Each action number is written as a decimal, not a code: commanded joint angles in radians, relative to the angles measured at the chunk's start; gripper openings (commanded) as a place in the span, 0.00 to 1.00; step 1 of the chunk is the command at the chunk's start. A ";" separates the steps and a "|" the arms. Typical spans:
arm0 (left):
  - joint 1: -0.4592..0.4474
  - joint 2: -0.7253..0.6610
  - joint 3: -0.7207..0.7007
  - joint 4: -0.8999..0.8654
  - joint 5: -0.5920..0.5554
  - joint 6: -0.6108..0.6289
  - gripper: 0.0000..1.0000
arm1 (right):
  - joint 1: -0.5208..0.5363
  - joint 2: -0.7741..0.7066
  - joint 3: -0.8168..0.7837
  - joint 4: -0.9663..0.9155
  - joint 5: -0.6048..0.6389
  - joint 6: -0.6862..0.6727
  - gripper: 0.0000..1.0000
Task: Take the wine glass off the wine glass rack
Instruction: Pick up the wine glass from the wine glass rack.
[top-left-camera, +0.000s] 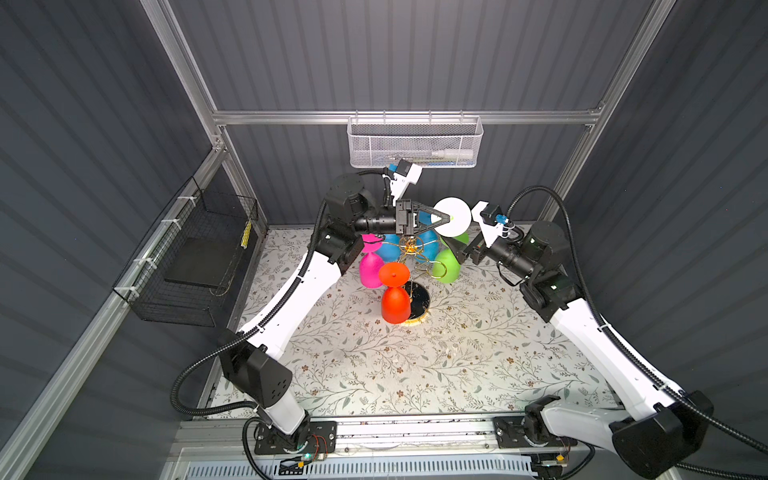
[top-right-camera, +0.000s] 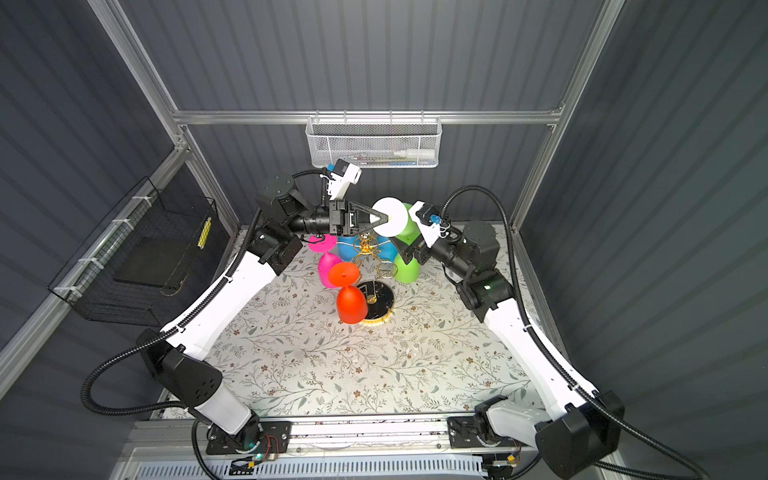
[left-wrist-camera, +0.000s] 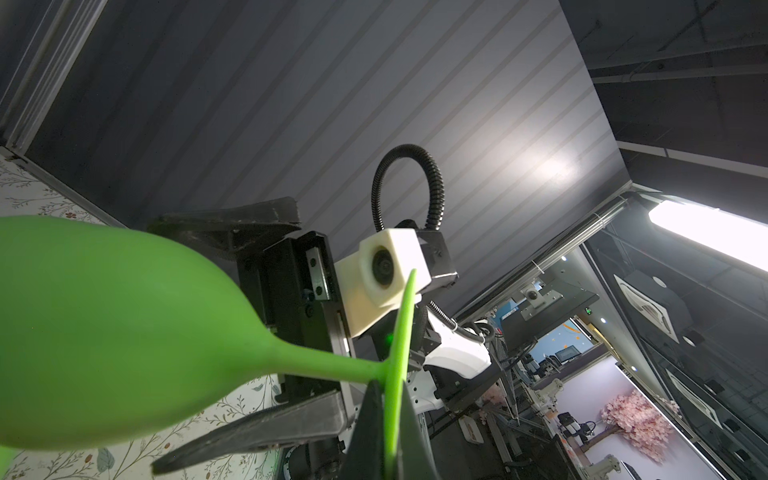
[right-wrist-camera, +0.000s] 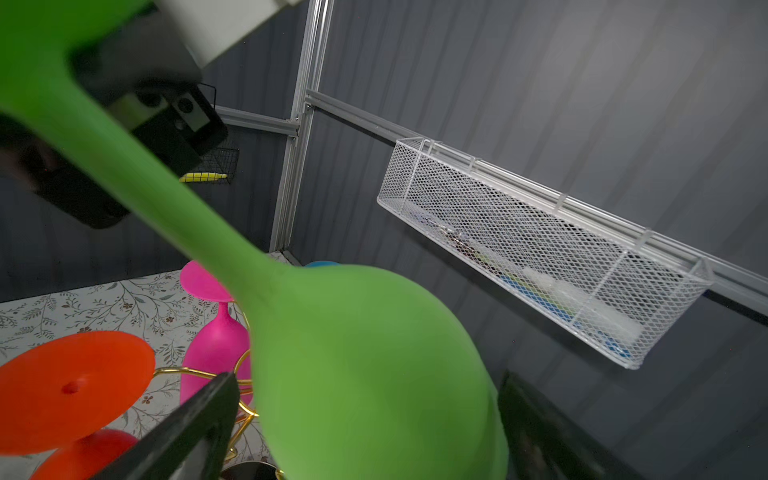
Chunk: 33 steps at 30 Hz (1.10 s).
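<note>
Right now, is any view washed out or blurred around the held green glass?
Left wrist view: the green glass is sharp, a lamp glares. Both top views: its foot, in the left tool, is blown out white. Right wrist view: stem and left tool blurred, mesh basket sharp.

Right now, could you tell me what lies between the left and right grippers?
The green wine glass: the left gripper pinches its foot, and its bowl sits between the right gripper's open fingers, as both wrist views show.
</note>
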 joint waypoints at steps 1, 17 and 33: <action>0.006 0.006 0.038 0.031 0.036 -0.020 0.00 | -0.004 0.010 0.042 0.001 -0.025 -0.007 0.99; 0.005 0.015 0.012 0.149 0.079 -0.120 0.00 | -0.002 0.028 0.052 0.039 0.037 0.011 0.99; 0.005 0.029 -0.013 0.250 0.097 -0.202 0.01 | 0.032 0.008 0.051 0.011 0.133 -0.007 0.88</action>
